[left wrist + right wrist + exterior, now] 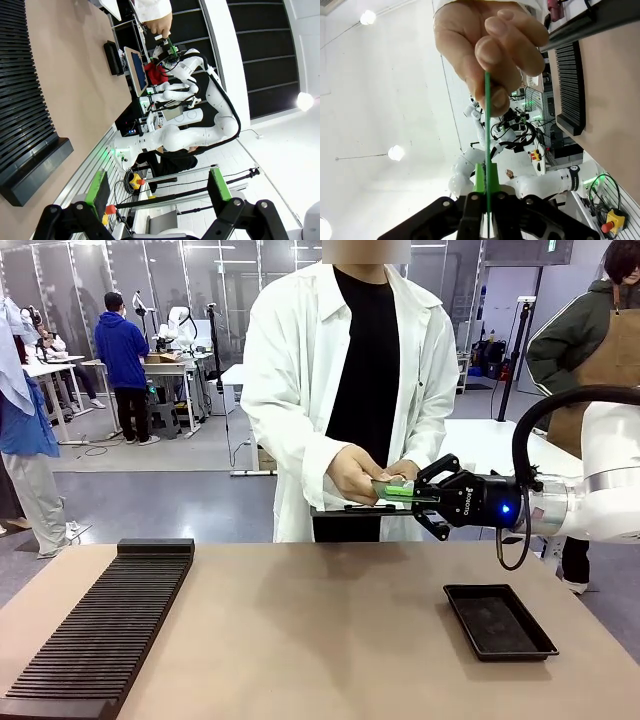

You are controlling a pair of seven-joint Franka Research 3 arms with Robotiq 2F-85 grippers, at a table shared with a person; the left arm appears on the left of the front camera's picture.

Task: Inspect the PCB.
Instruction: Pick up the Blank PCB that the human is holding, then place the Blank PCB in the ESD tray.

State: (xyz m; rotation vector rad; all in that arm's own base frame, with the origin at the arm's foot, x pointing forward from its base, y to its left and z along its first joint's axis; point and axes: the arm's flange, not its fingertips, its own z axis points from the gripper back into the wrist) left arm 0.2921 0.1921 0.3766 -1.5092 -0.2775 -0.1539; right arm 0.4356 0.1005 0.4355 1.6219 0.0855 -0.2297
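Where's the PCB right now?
Front view, right of centre, in mid-air beyond the black tray: the PCB is gripped by the right gripper and the person's hand.

Brown table bears a black slotted rack left, black tray right.

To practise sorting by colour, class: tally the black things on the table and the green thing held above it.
Black: 2 (long ridged black rack, shallow black rectangular tray)
Green: 1 (thin flat green circuit board)
Total: 3
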